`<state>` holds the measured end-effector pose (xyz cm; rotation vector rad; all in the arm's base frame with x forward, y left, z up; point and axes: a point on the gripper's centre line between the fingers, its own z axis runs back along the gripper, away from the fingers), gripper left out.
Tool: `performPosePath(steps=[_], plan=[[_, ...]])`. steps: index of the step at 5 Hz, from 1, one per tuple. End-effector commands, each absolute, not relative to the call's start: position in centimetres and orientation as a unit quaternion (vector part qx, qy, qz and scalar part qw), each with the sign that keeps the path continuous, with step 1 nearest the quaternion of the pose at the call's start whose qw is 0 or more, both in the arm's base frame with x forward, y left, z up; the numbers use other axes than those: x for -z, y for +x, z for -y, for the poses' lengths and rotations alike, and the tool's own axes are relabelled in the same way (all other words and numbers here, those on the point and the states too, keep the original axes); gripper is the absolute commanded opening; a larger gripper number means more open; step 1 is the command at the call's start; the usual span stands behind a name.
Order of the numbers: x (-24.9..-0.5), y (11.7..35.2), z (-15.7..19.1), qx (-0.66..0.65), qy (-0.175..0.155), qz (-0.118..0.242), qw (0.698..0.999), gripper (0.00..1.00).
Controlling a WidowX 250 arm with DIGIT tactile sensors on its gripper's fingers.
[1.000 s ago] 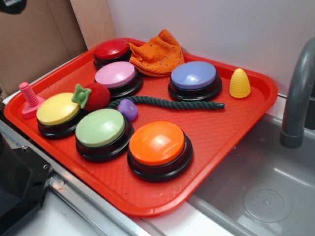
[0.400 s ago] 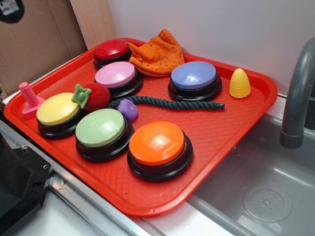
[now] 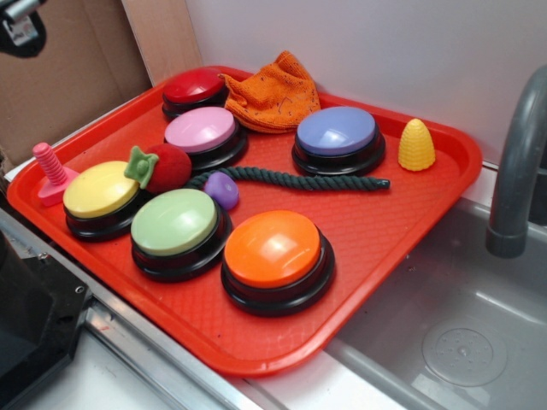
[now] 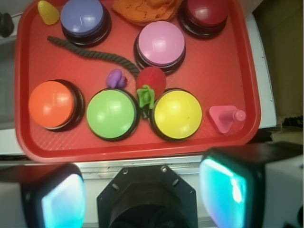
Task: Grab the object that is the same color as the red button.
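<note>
Exterior: red plush fruit [image 3: 167,167] sits on the red tray [image 3: 376,231] toward the desk's left edge, wedged between pink button [image 3: 202,131], yellow button [image 3: 100,190] and green button [image 3: 174,222]; red button [image 3: 194,87] at far corner. Gripper barely in view.

Wrist: gripper [image 4: 142,199] spread, high above, empty. Fruit [image 4: 151,80] beside purple plush lump [image 4: 114,78]. Risk: fingers catching button domes, or pinching only the leaf.

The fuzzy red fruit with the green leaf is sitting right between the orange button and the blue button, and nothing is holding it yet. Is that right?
Not quite. The red plush fruit sits among the pink button, the yellow button and the green button, not between the orange and blue ones. The wrist view shows this from above. The rest is right: the gripper is above the tray's near edge, touching nothing.
</note>
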<state>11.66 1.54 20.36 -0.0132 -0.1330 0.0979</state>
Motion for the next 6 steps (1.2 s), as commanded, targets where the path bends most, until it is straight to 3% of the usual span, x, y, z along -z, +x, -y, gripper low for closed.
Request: performPosePath(steps=[1,3,6], plan=[[-17.9,12.7,-3.9,-0.045,-0.008,0.081,0.996,1.0],[-14.8,13.4,-5.4,-0.044,-0.018,0.083,0.995,1.0],[-10.0,17.6,-4.0,-0.059,-0.016,0.101,0.993,1.0]])
